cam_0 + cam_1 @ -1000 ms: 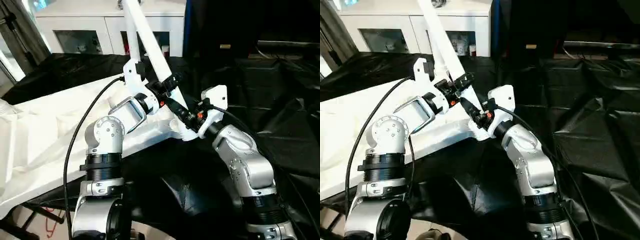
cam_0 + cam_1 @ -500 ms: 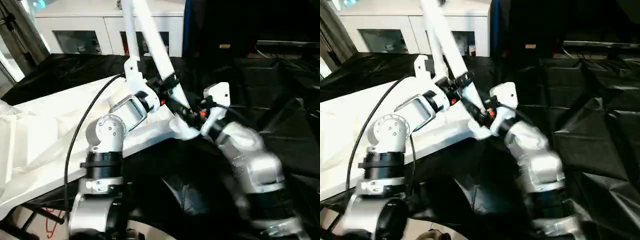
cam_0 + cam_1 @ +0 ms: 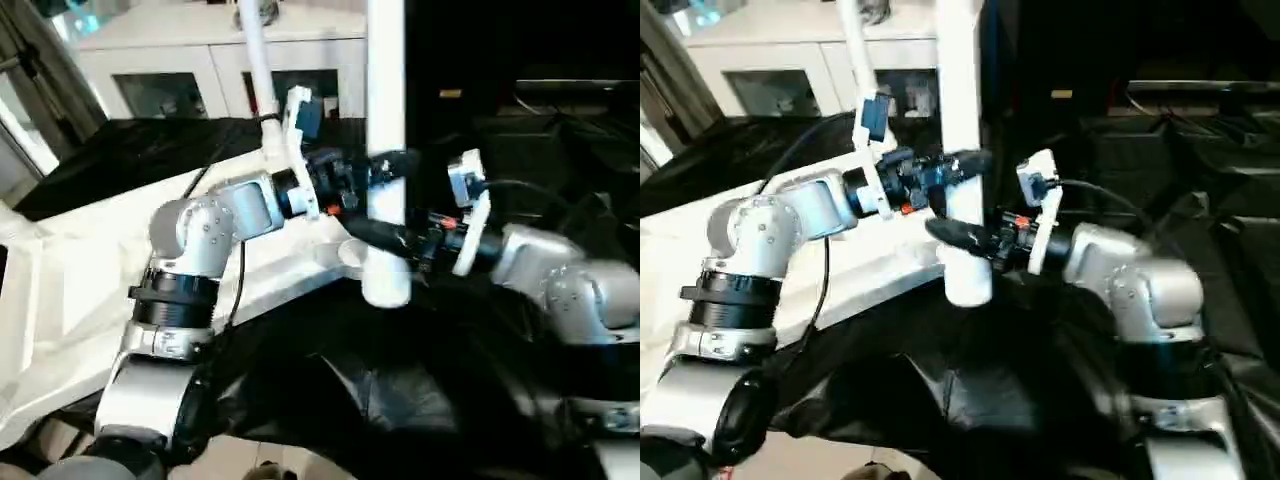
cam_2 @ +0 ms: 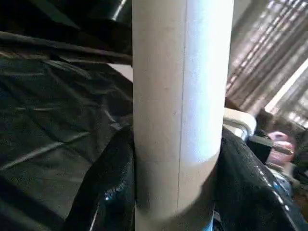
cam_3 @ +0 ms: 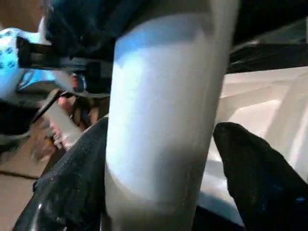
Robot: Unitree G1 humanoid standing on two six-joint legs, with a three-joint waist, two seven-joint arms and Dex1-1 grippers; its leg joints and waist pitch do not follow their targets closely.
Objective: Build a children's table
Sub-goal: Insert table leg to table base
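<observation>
Upright now: table leg (image 3: 386, 120) stands just beside the tabletop (image 3: 80, 290) corner. Left gripper (image 3: 385, 170) clamps it, per left wrist view; right gripper (image 3: 960, 235) fingers (image 5: 255, 173) straddle w/ gap, per right wrist view.

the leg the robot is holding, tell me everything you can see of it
The leg is a plain white tube, smooth like plastic, standing about upright, its top running out of the head views. Its lower end sits at the corner of the upturned white top. The left gripper clamps it between black fingers; the right gripper's fingers straddle it lower down, one with a gap.
</observation>
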